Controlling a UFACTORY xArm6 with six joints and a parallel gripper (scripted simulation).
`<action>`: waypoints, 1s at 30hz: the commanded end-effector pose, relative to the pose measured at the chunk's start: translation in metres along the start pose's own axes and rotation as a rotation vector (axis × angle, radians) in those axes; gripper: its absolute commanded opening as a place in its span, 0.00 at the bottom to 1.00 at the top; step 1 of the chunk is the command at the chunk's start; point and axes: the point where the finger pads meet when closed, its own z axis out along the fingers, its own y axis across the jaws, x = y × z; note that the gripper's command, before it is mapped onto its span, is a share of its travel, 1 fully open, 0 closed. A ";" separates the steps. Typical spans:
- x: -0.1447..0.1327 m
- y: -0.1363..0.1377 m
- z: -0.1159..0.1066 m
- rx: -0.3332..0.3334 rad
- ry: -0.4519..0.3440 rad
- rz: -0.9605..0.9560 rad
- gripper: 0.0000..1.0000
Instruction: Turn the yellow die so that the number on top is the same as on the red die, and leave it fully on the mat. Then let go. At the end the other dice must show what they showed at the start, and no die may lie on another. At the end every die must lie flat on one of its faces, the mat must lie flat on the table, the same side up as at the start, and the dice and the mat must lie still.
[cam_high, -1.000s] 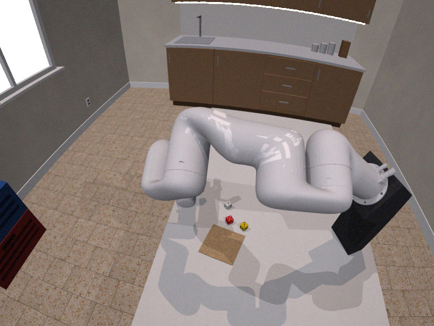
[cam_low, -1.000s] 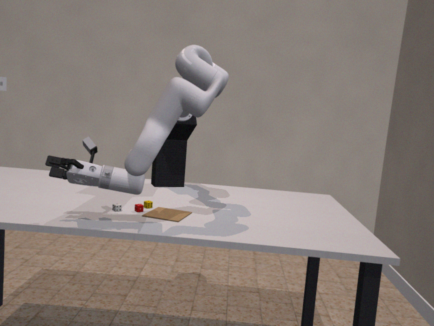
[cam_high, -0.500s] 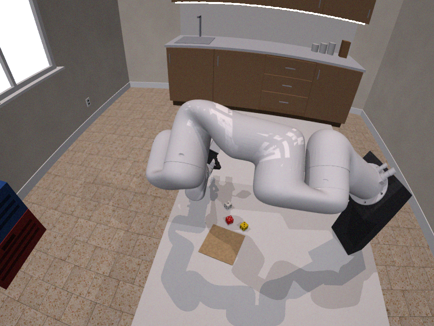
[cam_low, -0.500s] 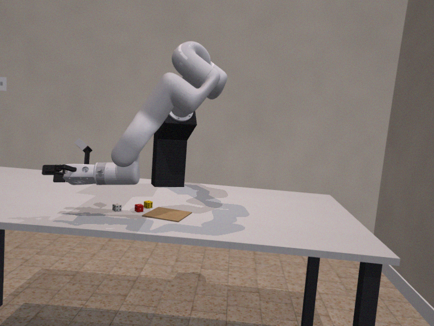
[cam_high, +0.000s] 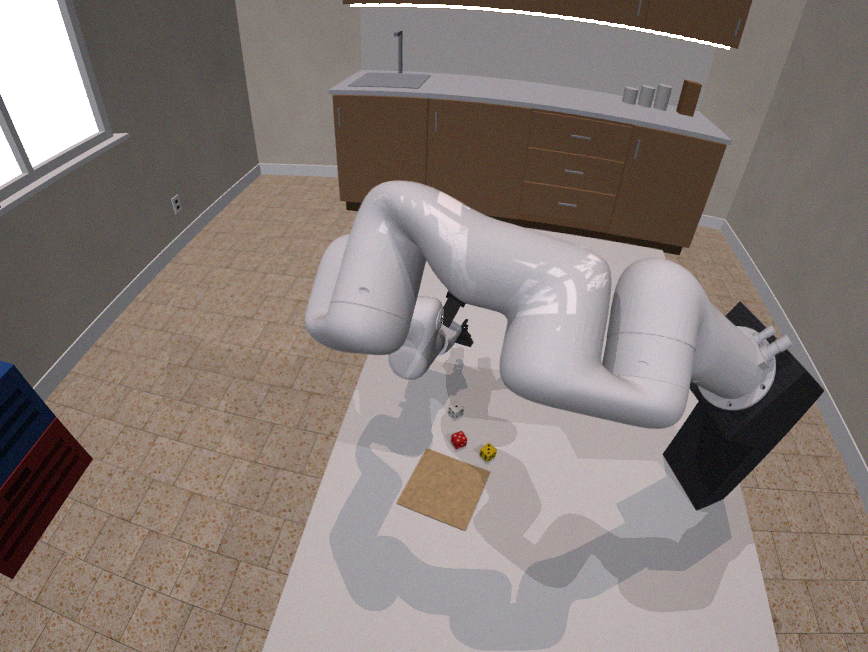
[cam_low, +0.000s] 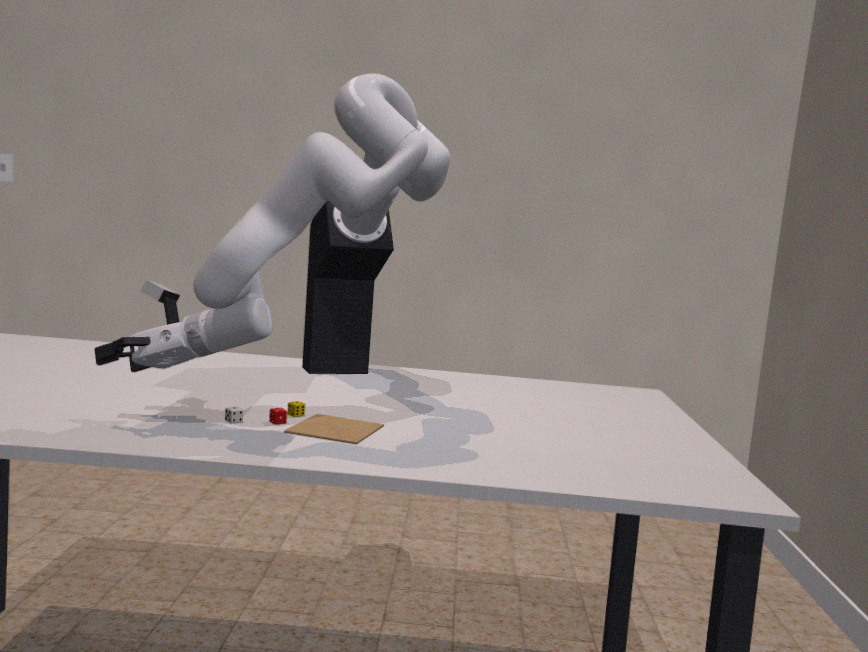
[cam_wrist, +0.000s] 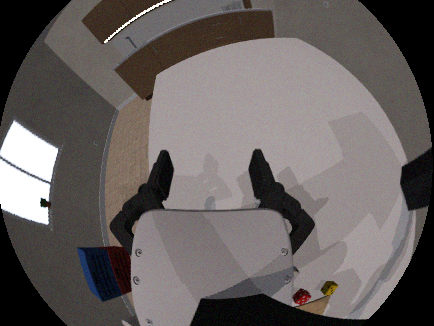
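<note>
The yellow die (cam_high: 488, 452) (cam_low: 296, 408) (cam_wrist: 329, 288) lies flat on the white table (cam_high: 631, 575) (cam_low: 561, 449), just off the far corner of the tan mat (cam_high: 444, 487) (cam_low: 335, 428). The red die (cam_high: 458, 439) (cam_low: 277, 415) (cam_wrist: 301, 295) lies close beside it, apart from it and off the mat. A white die (cam_high: 455, 410) (cam_low: 233, 414) lies a little farther along. The pips are too small to read. My gripper (cam_low: 105, 353) (cam_wrist: 210, 159) is open and empty. It hangs tilted downward above the table, well beyond the white die and pointing away from the dice. In the top view its black fingers show beneath the arm.
The arm's black pedestal (cam_high: 736, 435) (cam_low: 340, 301) stands on the table behind the dice. The arm's links arch over the table's far half. A blue and red cabinet (cam_high: 28, 463) stands on the floor to the left. Kitchen cupboards (cam_high: 526, 161) line the far wall.
</note>
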 end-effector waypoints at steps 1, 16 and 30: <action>0.001 0.031 0.004 -0.116 -0.095 -0.017 1.00; 0.000 0.094 -0.024 -0.358 -0.371 0.005 1.00; 0.000 0.118 -0.076 -0.505 -0.659 0.091 1.00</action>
